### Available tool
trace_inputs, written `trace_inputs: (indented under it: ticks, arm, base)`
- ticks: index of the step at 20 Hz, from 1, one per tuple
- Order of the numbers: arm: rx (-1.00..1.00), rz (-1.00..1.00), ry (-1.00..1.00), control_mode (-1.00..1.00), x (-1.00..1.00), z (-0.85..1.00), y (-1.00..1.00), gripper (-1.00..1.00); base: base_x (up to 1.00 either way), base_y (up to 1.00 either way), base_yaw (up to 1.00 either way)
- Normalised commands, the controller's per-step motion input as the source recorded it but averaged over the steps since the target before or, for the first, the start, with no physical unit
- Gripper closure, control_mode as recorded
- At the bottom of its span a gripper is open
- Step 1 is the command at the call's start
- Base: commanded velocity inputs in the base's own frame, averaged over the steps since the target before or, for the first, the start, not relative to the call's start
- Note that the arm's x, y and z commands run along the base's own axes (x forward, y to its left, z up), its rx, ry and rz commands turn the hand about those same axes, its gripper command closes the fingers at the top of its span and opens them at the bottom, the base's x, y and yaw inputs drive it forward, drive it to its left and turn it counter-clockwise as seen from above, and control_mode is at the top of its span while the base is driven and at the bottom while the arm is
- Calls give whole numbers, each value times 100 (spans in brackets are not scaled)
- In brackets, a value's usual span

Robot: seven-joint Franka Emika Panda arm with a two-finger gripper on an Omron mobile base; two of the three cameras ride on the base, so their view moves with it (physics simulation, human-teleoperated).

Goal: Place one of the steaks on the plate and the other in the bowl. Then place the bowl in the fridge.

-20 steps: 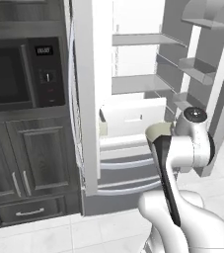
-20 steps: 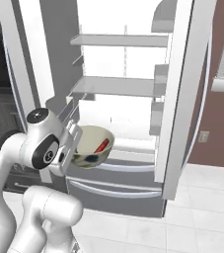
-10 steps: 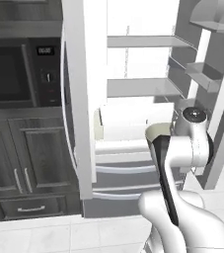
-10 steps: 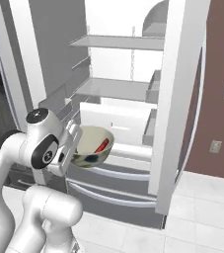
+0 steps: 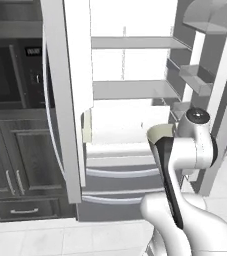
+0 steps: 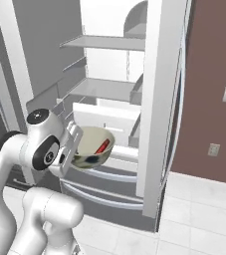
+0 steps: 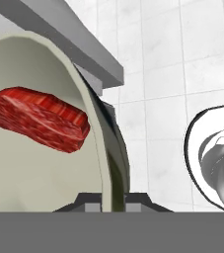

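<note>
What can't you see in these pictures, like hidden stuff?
- Gripper fingertips: hand view, cut off behind the bowl wall.
- Steak: right base view, only its lower edge may be behind the bowl's rim.
- Bowl: left base view, mostly behind the arm.
- Fridge top shelf: left base view, cut off by the edge.

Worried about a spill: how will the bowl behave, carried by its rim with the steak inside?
The bowl looks rigid and smooth, so it may slip in the claw. It hangs tilted from one rim point; the steak could slide.
</note>
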Motion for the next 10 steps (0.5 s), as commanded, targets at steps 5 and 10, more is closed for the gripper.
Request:
trace_inputs:
  ticks: [5, 10]
  arm:
    - [0, 0, 0, 100, 0, 0, 0, 100]
    - [0, 0, 0, 100, 0, 0, 0, 100]
  base:
    - [54, 8, 2]
    - [70, 26, 0]
